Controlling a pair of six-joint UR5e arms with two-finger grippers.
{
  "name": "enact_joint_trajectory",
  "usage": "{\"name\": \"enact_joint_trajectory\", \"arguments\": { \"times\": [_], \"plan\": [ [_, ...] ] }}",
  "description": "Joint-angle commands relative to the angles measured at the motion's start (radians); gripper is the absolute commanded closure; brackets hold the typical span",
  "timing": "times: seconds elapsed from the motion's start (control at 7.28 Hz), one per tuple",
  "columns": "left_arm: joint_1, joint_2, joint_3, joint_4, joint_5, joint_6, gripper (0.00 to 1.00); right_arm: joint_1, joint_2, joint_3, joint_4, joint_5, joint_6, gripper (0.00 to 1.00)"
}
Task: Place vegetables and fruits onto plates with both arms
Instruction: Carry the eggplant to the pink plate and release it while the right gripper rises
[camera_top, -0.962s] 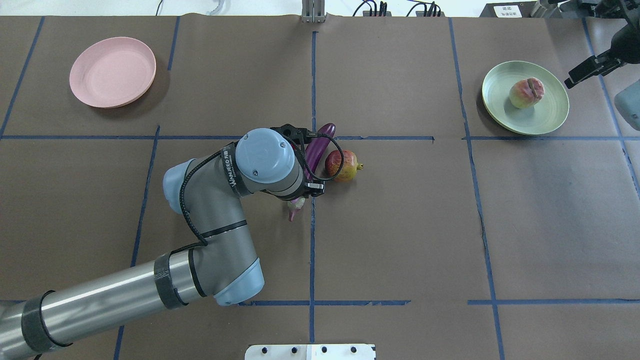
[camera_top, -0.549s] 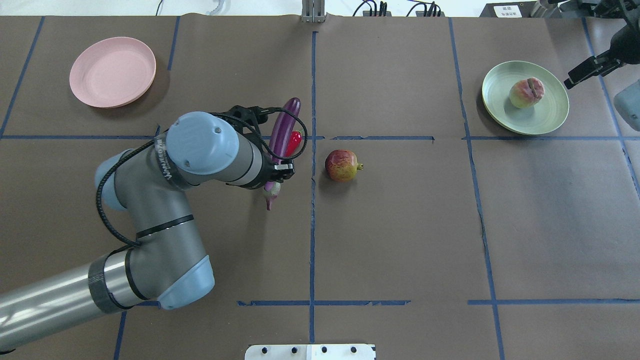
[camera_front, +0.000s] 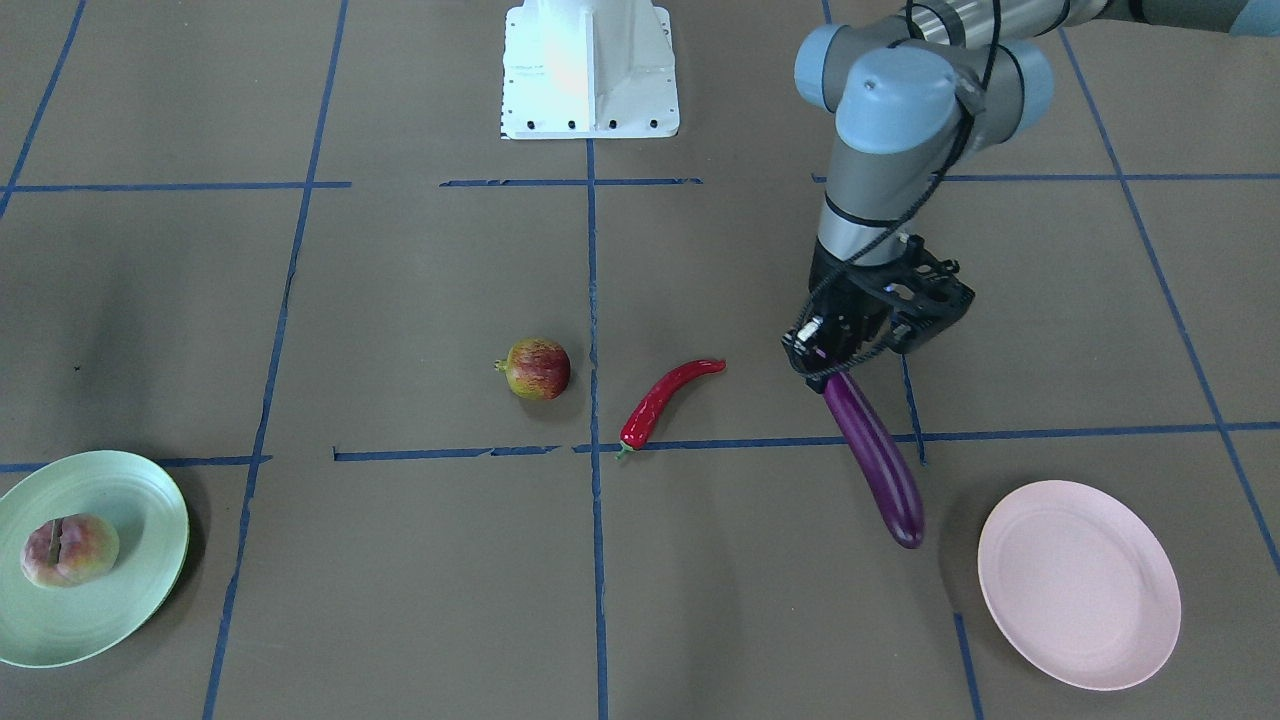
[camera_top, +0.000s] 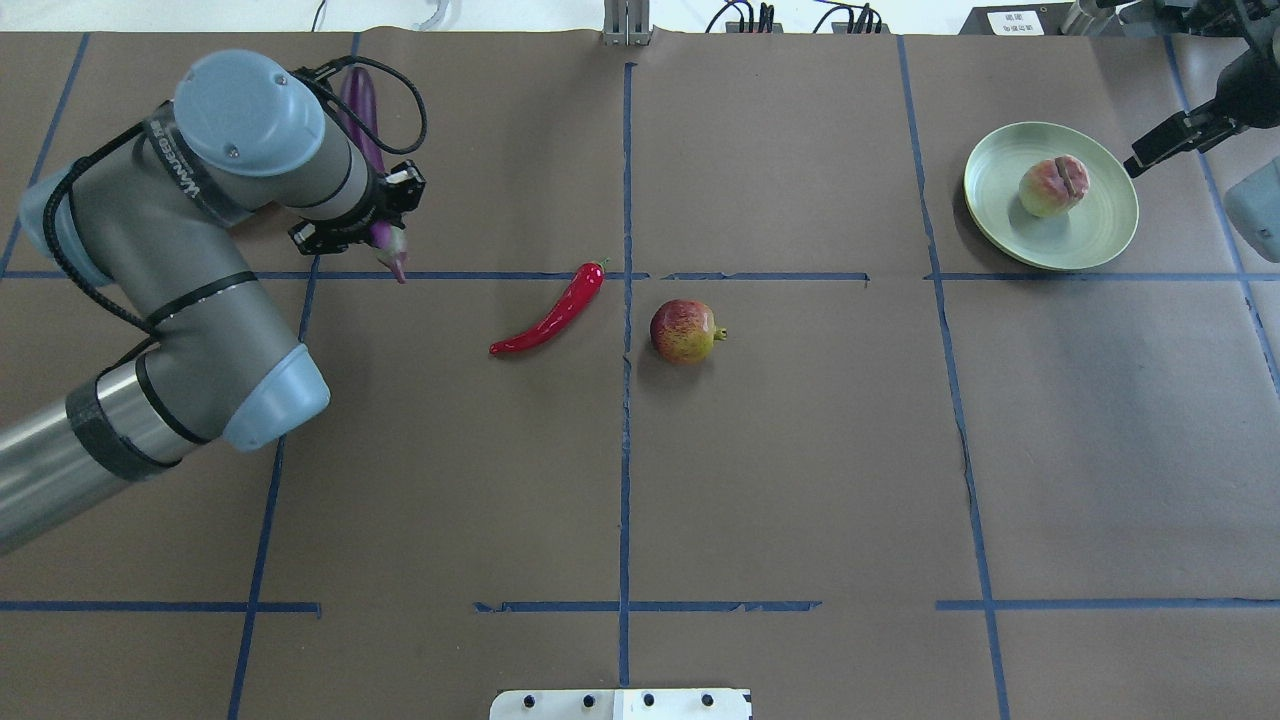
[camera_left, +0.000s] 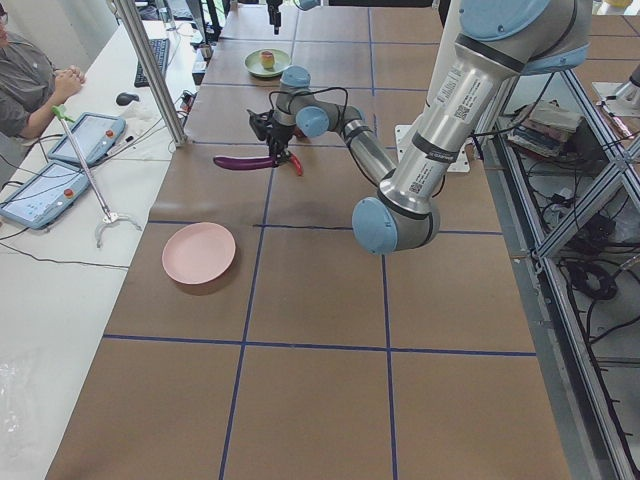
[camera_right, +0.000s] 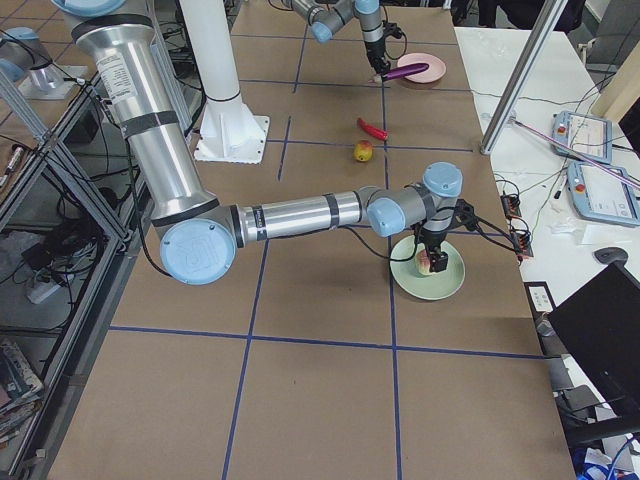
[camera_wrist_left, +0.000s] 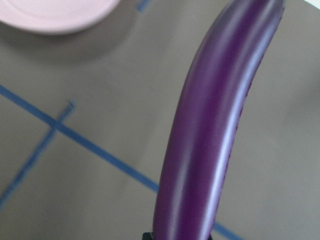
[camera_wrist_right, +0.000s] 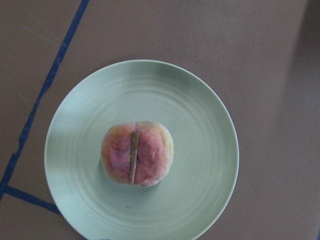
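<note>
Gripping the purple eggplant (camera_front: 875, 460) close to its pale cap end, the left gripper (camera_front: 840, 365) is closed around it and holds it clear of the brown surface (camera_front: 400, 600). The long body reaches away from the robot toward the pink plate (camera_front: 1080, 585). The rounded tip lies near that plate's rim but short of it, and the plate is bare. In the left wrist view the eggplant fills the middle of the frame, with a slice of the pink plate in the upper left corner. The red chili pepper (camera_top: 550, 312) lies on the surface near the centre, its stem end touching a blue tape line (camera_top: 760, 276). Just beside it, across another tape line, sits the red-yellow round fruit (camera_top: 684, 331), its crown tip pointing toward the robot's right. Far to the right, the peach (camera_top: 1052, 186) rests in the middle of the green plate (camera_top: 1100, 235). The right gripper (camera_top: 1155, 152) hangs above that plate, and it is open.
</note>
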Motion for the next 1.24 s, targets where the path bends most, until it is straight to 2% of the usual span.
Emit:
{"name": "enact_joint_trajectory", "arguments": {
  "times": [0.0, 0.27, 0.41, 0.55, 0.69, 0.82, 1.1],
  "plan": [
    [-0.140, -0.002, 0.239, -0.047, -0.001, 0.169, 0.95, -0.012, 0.009, 0.005, -0.001, 0.002, 0.029, 0.00],
    [-0.205, -0.004, 0.504, -0.289, 0.000, 0.320, 0.95, -0.052, 0.009, 0.055, -0.003, 0.002, 0.115, 0.00],
    [-0.240, -0.005, 0.579, -0.354, -0.003, 0.433, 0.95, -0.076, 0.009, 0.079, -0.003, 0.002, 0.164, 0.00],
    [-0.251, -0.004, 0.585, -0.356, -0.004, 0.480, 0.93, -0.093, 0.009, 0.101, -0.003, 0.002, 0.205, 0.00],
    [-0.248, -0.001, 0.597, -0.359, -0.006, 0.497, 0.79, -0.107, 0.009, 0.115, -0.003, 0.002, 0.230, 0.00],
    [-0.249, 0.002, 0.596, -0.361, -0.004, 0.573, 0.01, -0.118, 0.011, 0.120, -0.003, 0.000, 0.245, 0.00],
    [-0.252, 0.004, 0.591, -0.359, -0.021, 0.653, 0.00, -0.148, 0.011, 0.156, -0.003, 0.000, 0.315, 0.00]
  ]
}}
